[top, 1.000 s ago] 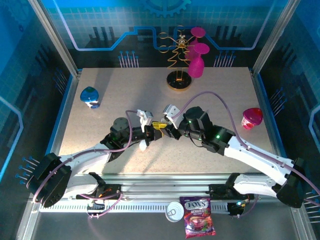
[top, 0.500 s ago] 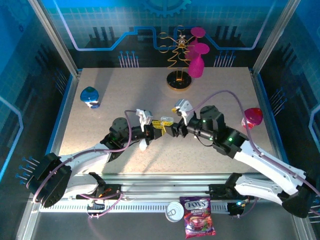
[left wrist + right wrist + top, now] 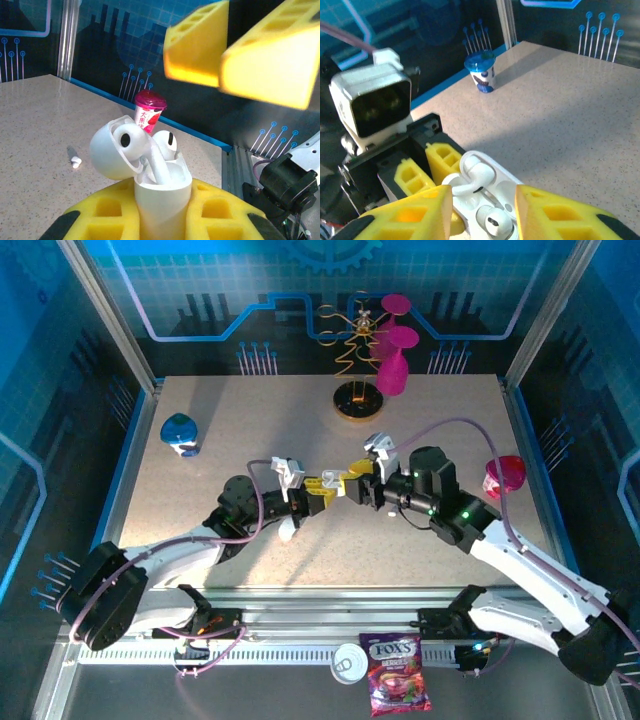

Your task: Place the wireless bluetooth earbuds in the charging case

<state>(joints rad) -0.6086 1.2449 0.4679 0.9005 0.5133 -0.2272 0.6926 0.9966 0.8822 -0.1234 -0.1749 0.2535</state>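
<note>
Two sets of yellow jaws met over the middle of the table [image 3: 200, 440], and the right side had shifted in the past second. My right arm had swung its elbow outward and lifted the wrist. My right gripper [image 3: 482, 202] now hung just above the open case instead of crowding in beside it. Its fingers stood a modest way apart with nothing pinched between them. I took that to mean the bud was let go and a nudge or press was due next. My left gripper [image 3: 322, 486] had not moved and was clamped tight on the charging case [image 3: 162, 197], holding it upright off the table with its lid [image 3: 107, 155] flipped back. The earbuds [image 3: 165, 146] sat at the mouth of the case. One looked close to home in its well. The other lay crooked, its stem slanting across the opening, so I judged the job not quite finished. The case and buds were smooth, glossy white plastic with rounded edges, which I guessed would be slippery under a push. My finger pads were blocky yellow foam-like pieces with hollow cells. The tabletop was pale, speckled and matte, and a pink cup [image 3: 150, 112] stood well behind.
</note>
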